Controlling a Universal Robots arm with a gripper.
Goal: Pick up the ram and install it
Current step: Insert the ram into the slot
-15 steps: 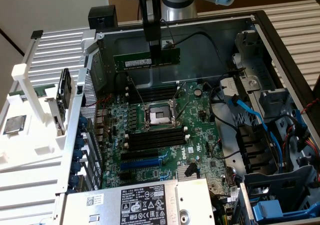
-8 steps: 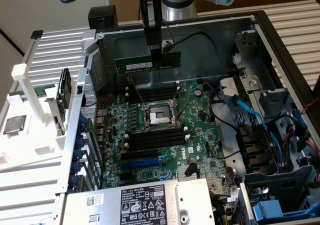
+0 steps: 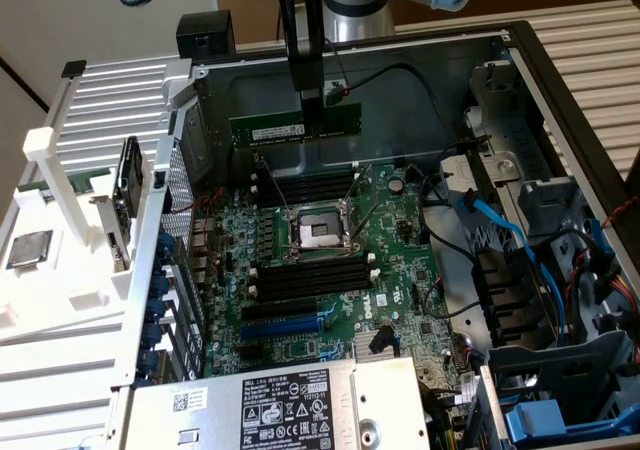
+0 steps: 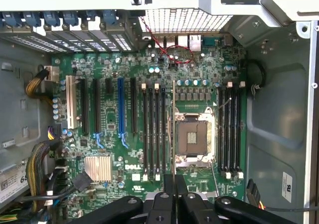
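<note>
My gripper (image 3: 311, 108) hangs over the open computer case, shut on the top edge of the ram (image 3: 270, 130). The ram is a long green stick with a white label, held level and on edge above the far end of the motherboard (image 3: 400, 220). In the wrist view the ram (image 4: 173, 129) appears edge-on as a thin line running out from my gripper (image 4: 174, 183). That line lies over the edge of the empty processor socket (image 4: 193, 137), between two banks of black slots (image 4: 154, 129) (image 4: 229, 129). All the slots (image 3: 310, 278) look empty.
The case's metal walls (image 3: 400, 80) enclose the board. Blue and black cables (image 3: 500, 230) and drive bays crowd the exterior view's right. A labelled power supply (image 3: 270, 405) sits at the near edge. On a white rack (image 3: 60, 180) outside the case lies a square processor chip (image 3: 30, 250).
</note>
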